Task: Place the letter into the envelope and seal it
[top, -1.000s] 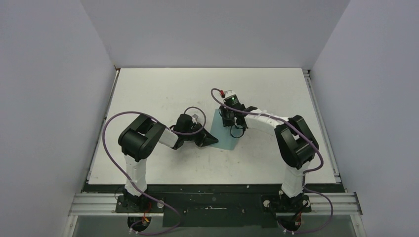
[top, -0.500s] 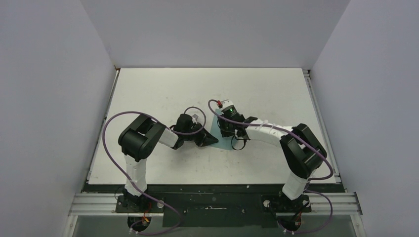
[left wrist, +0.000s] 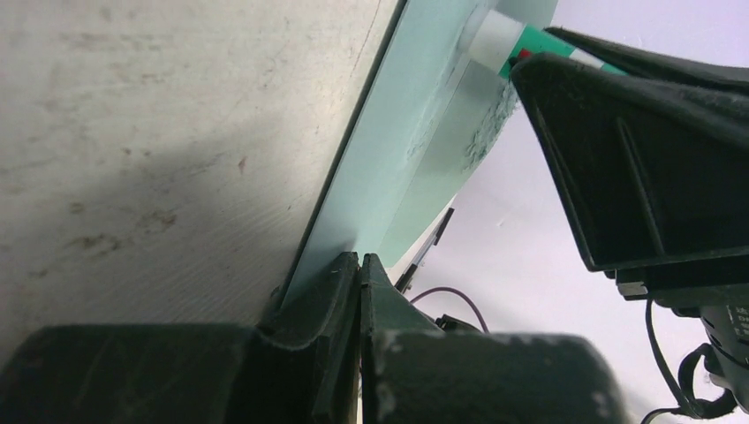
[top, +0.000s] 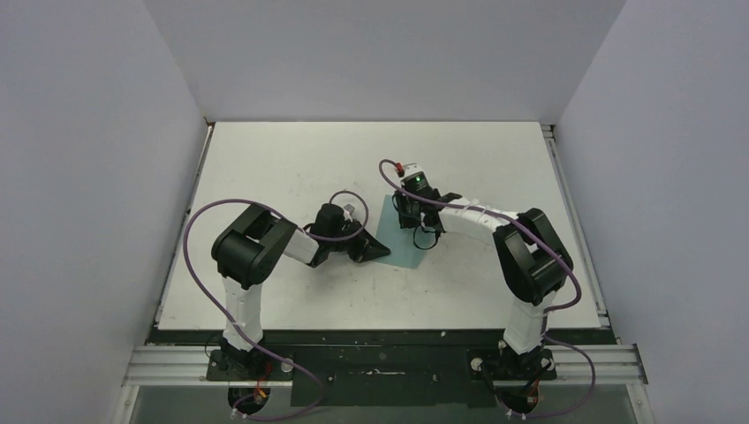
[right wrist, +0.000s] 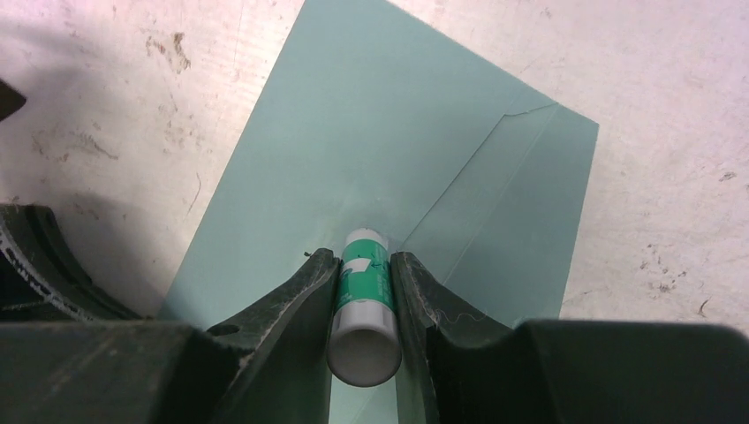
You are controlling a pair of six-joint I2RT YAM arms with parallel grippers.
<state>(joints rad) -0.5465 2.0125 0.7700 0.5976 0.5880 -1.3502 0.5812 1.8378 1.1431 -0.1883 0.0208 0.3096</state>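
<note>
Right pincer [right wrist: 363, 258] has swung back far-right since half a second ago. Nearest, left pincer [left wrist: 359, 261] sits closed, seemingly pinning the envelope [right wrist: 397, 132] by its corner to the desk [top: 291, 168]. Beyond, right pincer clamps a glue stick [right wrist: 363, 296], its tip at the seam [right wrist: 459, 172], which both wrists show. No letter visible, probably inside: sealing underway, next spread glue, press shut.

two matching arms: the left arm [top: 256, 252] and the right arm [top: 530, 256] each have bulky, rounded black joint housings linked by white tube segments, with a white upright column over a black base. a purple cable [top: 189, 243] loops loosely along each arm. on the right wrist a small green light [top: 413, 180] glows near a red plug [top: 399, 166]. the left pincer [left wrist: 359, 265] and right pincer [right wrist: 364, 261] have matte black, curved plastic fingers, scuffed at the edges.
</note>
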